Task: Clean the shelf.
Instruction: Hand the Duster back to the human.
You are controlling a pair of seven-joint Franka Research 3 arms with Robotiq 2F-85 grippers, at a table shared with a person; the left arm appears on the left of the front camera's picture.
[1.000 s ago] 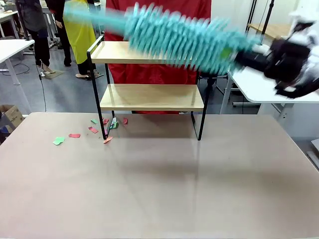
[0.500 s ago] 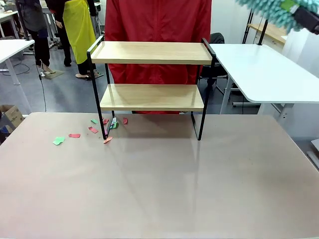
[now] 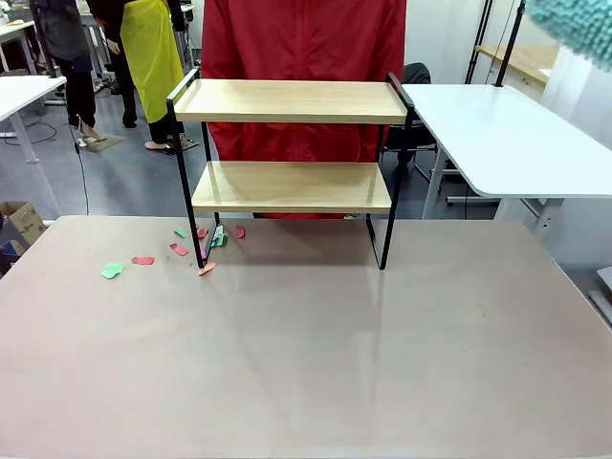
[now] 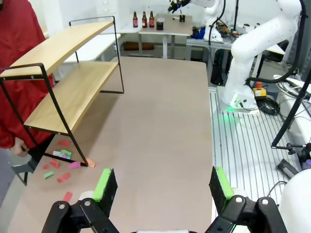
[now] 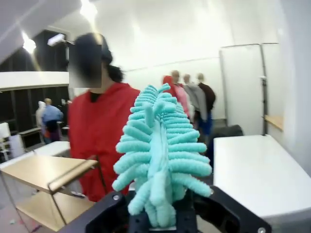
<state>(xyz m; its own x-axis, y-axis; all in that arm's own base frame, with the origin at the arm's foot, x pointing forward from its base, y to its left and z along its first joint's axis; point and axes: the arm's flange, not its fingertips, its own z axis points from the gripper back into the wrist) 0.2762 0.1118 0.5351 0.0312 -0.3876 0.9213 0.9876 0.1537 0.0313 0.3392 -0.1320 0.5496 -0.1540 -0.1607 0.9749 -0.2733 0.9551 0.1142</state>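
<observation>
1. Where the table (image 3: 306, 363) spreads pale and brown across the front view, the shelf (image 3: 292, 143) stands at its far edge, both wooden boards bare, just in front of a person in a red top (image 3: 304, 38).
2. Left wrist view: the same shelf (image 4: 63, 73) sits at upper left, and the left gripper (image 4: 161, 187) hangs above the table with its green-padded fingers (image 4: 103, 184) spread wide, holding nothing.
3. Right wrist view: the right gripper (image 5: 163, 208) is closed around the base of a turquoise duster (image 5: 160, 155), which stands upright before the person.
4. Front view: the duster's fluffy tip (image 3: 579, 24) shows at the top right corner, well above the shelf.
5. Small red and green paper scraps (image 3: 177, 251) lie on the table around the shelf's left foot.
6. No brand, label or writing can be read anywhere.
</observation>
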